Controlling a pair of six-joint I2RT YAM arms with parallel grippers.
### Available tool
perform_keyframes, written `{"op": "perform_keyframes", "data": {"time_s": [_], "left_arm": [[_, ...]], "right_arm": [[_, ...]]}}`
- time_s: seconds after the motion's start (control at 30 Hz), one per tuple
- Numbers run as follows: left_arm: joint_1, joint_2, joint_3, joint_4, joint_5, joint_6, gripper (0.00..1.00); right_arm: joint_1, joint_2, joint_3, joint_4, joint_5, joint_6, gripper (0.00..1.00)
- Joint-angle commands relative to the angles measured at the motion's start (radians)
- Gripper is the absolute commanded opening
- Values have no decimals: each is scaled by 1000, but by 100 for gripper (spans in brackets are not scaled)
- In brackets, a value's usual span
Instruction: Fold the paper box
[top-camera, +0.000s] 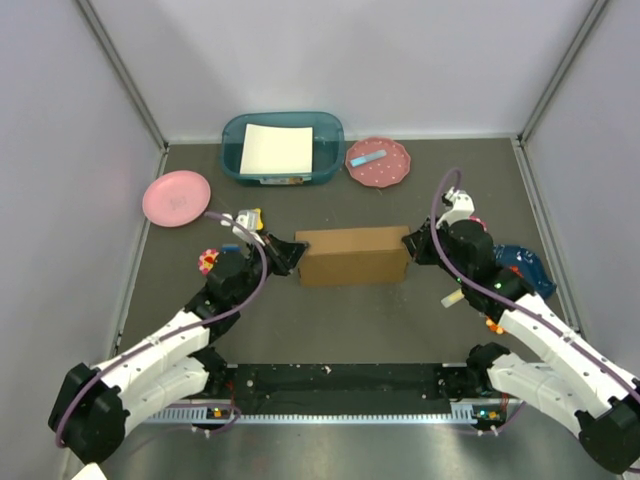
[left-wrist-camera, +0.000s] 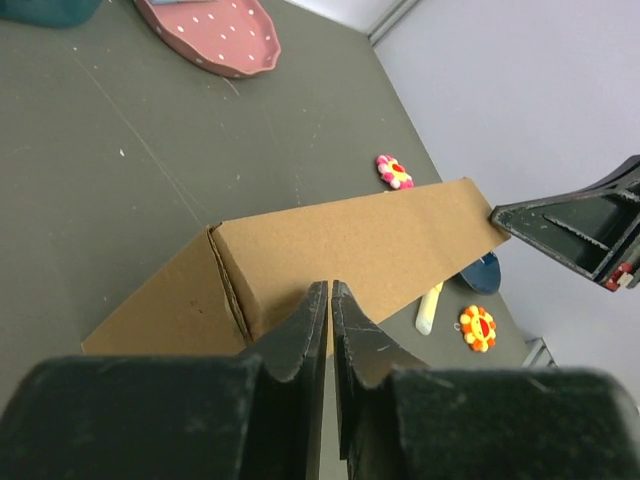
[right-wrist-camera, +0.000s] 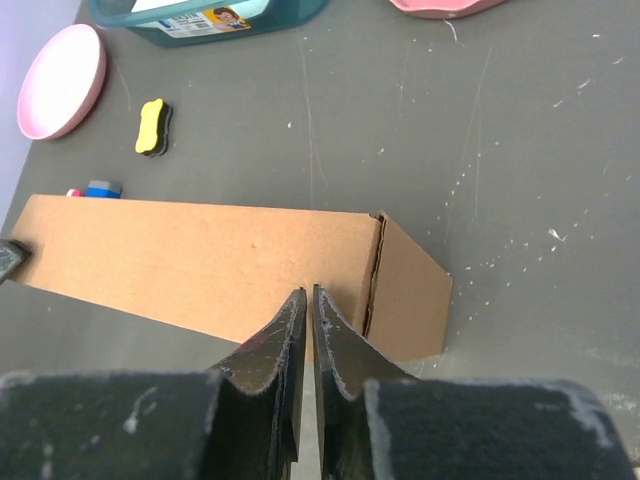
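Closed black fingers of the left end effector (left-wrist-camera: 329, 292) press tip-first on one end of the plain brown corrugated cardboard paper box (top-camera: 352, 255). The right end effector (right-wrist-camera: 305, 297), also closed and empty, meets the other end, likely squeezing the folded shape together mid-tabletop (top-camera: 330, 330).

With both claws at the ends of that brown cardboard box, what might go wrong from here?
1. The left gripper and right gripper, both shut, sit at opposite ends of the paper box. If one pushes harder, the box may slide or twist away.
2. The end panel by the right gripper shows a dark gap along its fold, so it might spring open.
3. Pressing from both ends may buckle the cardboard.
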Motion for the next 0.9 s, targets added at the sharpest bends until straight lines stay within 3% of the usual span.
{"op": "perform_keyframes", "data": {"time_s": [0.0,0.23,0.3,0.43,0.47,0.57,0.73,0.87], "left_arm": [[-21,-25,-104,-104,38,25,11],[-151,-353,-183,-361,-105,12,12],[-151,-471,-178,-450,-134,6,15],[-150,-649,-160,-478,-279,2,57],[-150,-668,-157,-471,-292,8,63],[-151,-650,-127,-448,-323,29,85],[-150,-474,-71,-443,-321,3,85],[-150,-426,-72,-426,-324,-1,85]], "right_arm": [[8,-59,-116,-122,-64,25,7],[20,-311,-207,-206,-97,109,10],[20,-338,-182,-245,-95,123,16],[20,-383,-95,-279,-65,138,36],[20,-380,-80,-285,-60,138,37],[22,-346,-33,-283,-46,128,41],[22,-322,-4,-286,-17,108,42],[20,-331,-3,-306,9,100,44]]}}
